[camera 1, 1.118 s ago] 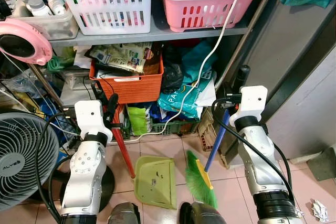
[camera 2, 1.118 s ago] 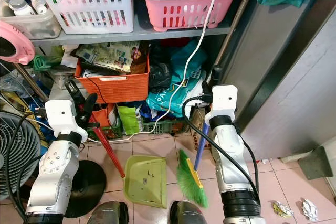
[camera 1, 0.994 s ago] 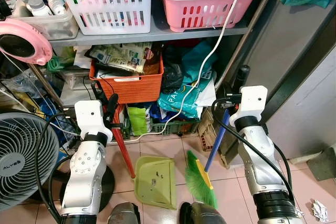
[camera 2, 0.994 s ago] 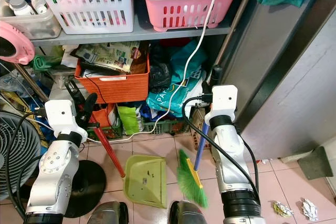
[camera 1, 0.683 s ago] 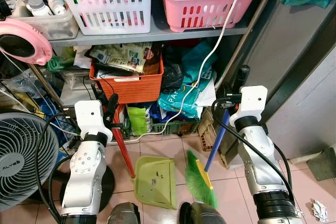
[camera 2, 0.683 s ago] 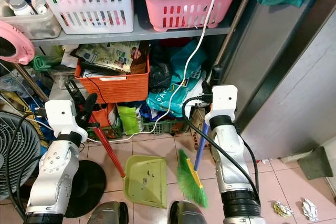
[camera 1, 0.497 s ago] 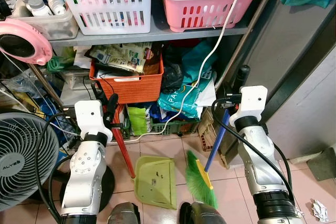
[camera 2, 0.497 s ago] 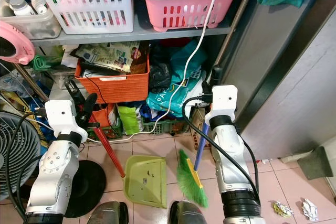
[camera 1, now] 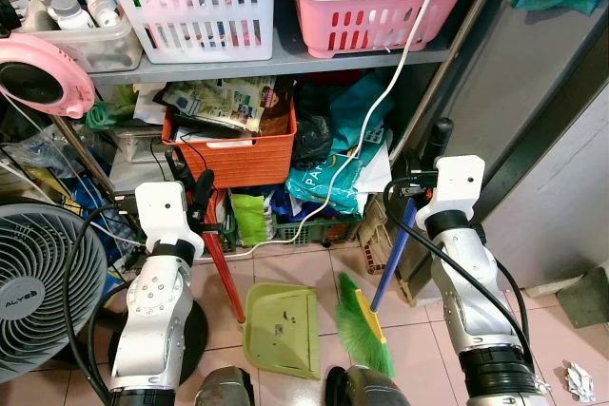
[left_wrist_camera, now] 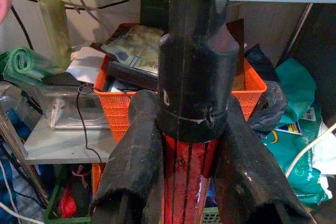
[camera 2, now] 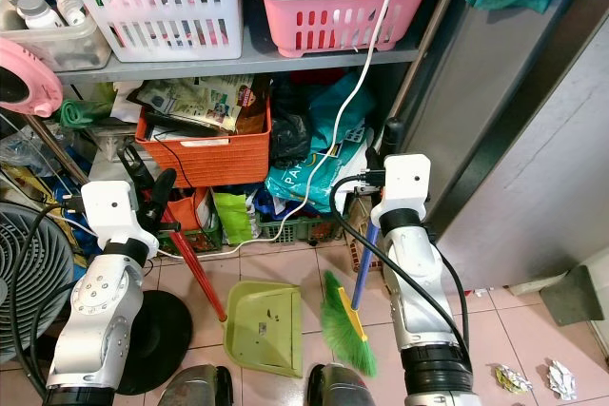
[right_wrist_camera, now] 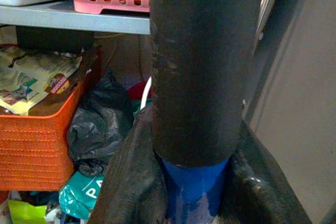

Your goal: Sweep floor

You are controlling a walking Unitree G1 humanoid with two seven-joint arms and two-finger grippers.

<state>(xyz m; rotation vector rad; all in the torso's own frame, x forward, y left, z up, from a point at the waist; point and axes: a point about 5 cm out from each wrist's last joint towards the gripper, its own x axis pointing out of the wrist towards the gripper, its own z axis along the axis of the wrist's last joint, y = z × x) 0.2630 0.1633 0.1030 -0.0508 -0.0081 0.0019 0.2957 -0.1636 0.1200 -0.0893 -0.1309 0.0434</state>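
A green dustpan [camera 1: 281, 330] rests on the pink tile floor on a red handle [camera 1: 221, 265] with a black grip. My left gripper [left_wrist_camera: 181, 182] is shut on that handle [left_wrist_camera: 184, 182] just below the grip. To its right stands a broom with green bristles [camera 1: 363, 330] and a blue pole [camera 1: 392, 254] topped by a black grip [right_wrist_camera: 202, 66]. My right gripper [right_wrist_camera: 194, 192] is shut around the pole. Crumpled paper scraps [camera 2: 557, 376] lie on the tiles at the far right.
A cluttered metal shelf [camera 1: 285, 59] stands straight ahead, holding an orange crate [camera 1: 233, 154], a white basket and a pink basket. A floor fan [camera 1: 38, 287] stands at the left. A grey wall [camera 1: 561, 187] and a dark door frame close the right side.
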